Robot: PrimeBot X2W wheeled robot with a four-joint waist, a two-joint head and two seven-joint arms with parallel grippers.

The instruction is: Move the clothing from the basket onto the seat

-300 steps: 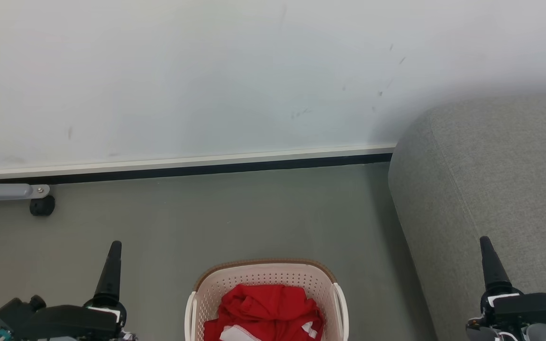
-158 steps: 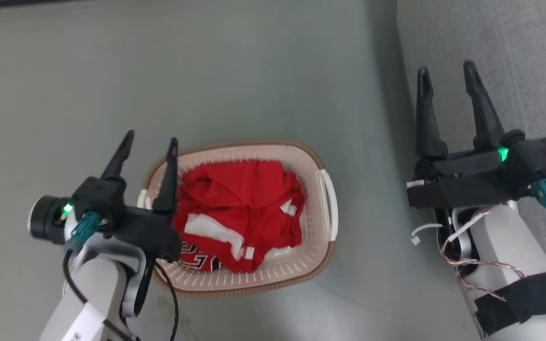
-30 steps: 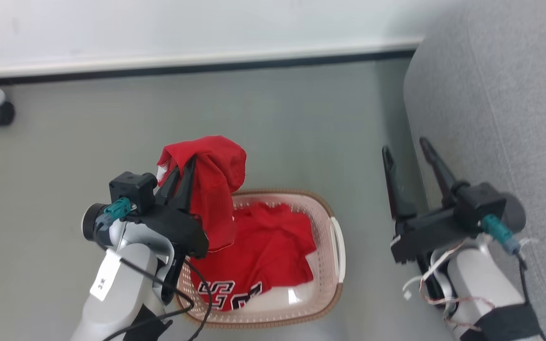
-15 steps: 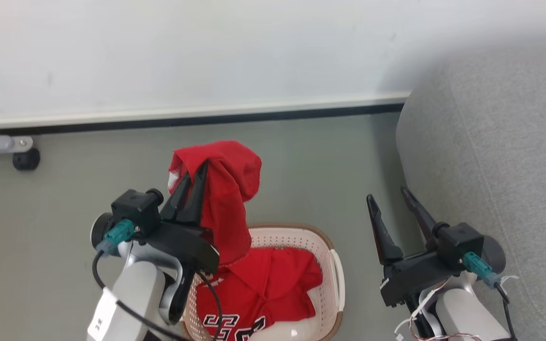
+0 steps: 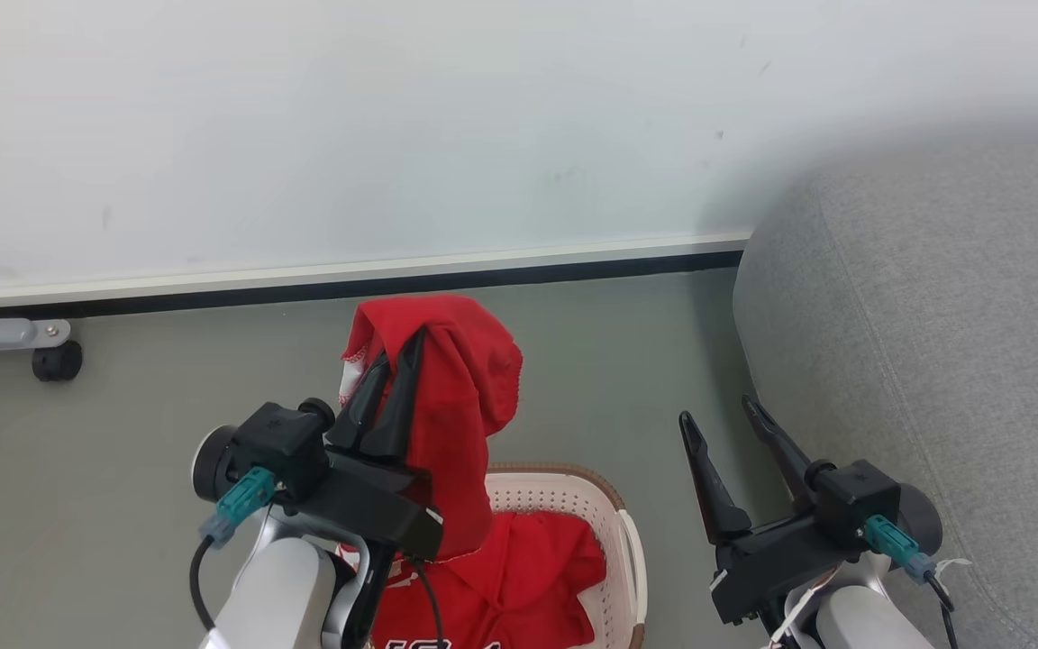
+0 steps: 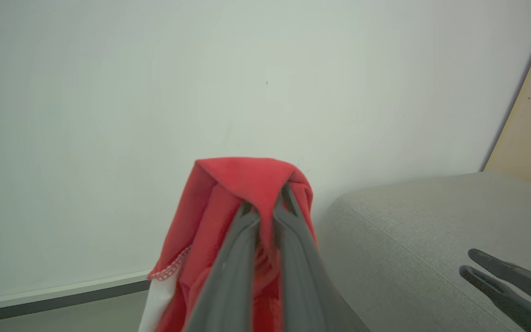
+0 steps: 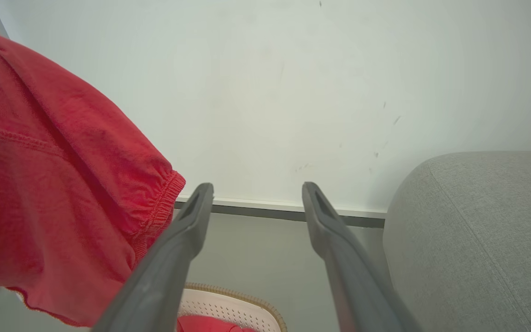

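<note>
Black blocky bodies noted on left gripper (image 5: 400, 347) and right gripper (image 5: 716, 409); long tapered dark fingers (image 5: 708, 478). Teal connector (image 5: 238, 507) fitted at each wrist. Forearms (image 5: 280, 590) pale grey, rounded. Thin black cable (image 5: 195, 581) attached at left.

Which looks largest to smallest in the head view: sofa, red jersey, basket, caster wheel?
1. sofa, clearly largest.
2. red jersey, though held up by the left hand, nearer the camera, which inflates it.
3. basket, only partly in frame and partly covered by jersey.
4. caster wheel, smallest.
</note>
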